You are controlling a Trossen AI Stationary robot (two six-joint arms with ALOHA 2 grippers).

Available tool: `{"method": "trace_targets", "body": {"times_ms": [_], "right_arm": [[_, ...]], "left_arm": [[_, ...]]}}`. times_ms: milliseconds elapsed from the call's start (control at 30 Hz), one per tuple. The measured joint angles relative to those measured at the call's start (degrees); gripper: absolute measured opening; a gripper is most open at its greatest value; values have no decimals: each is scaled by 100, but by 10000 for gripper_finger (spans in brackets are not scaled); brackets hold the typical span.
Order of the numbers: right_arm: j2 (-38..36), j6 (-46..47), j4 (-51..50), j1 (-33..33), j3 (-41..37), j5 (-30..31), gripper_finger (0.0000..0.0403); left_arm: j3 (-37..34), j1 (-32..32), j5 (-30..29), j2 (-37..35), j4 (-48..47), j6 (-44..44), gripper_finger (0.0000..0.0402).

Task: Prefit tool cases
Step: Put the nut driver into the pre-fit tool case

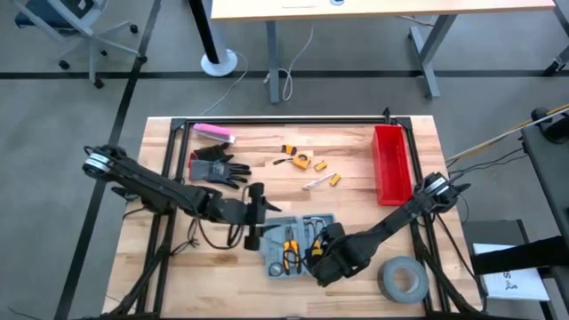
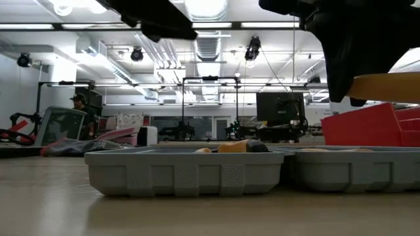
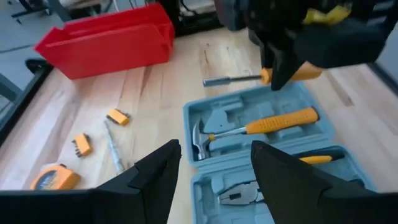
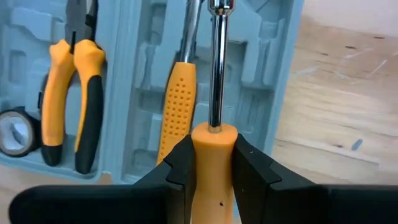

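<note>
Tool case (image 1: 298, 240): open flat on desk (image 1: 356, 151), near-centre, hammer (image 3: 255, 127) and pliers (image 4: 71, 93) seated inside. Right tool (image 4: 211, 165) over its right edge, clamped on orange-handled screwdriver (image 4: 214, 112). Left tool (image 3: 211, 174) just left, spread, empty. Red bin (image 1: 391, 164) far right.

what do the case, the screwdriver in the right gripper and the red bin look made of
Case: looks like moulded plastic, matte grey-blue, with tool-shaped recesses pressed into it.
Screwdriver, clamped in the right gripper: shaft looks like polished metal, bright and reflective; handle is smooth orange, probably plastic or rubber.
Red bin: likely plastic, with a slight sheen and thin, uniform walls.
</note>
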Motion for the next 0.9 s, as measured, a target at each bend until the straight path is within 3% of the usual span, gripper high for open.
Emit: {"method": "trace_targets", "body": {"times_ms": [367,900], "right_arm": [[55,-88,-93,-68,-81,-35,60],[290,-353,137,-293,-305,-124,64]], "left_arm": [[-643,-67,192,-1137,20,-412,209],[-617,-259,190,-1243,-123,-605,190]]}}
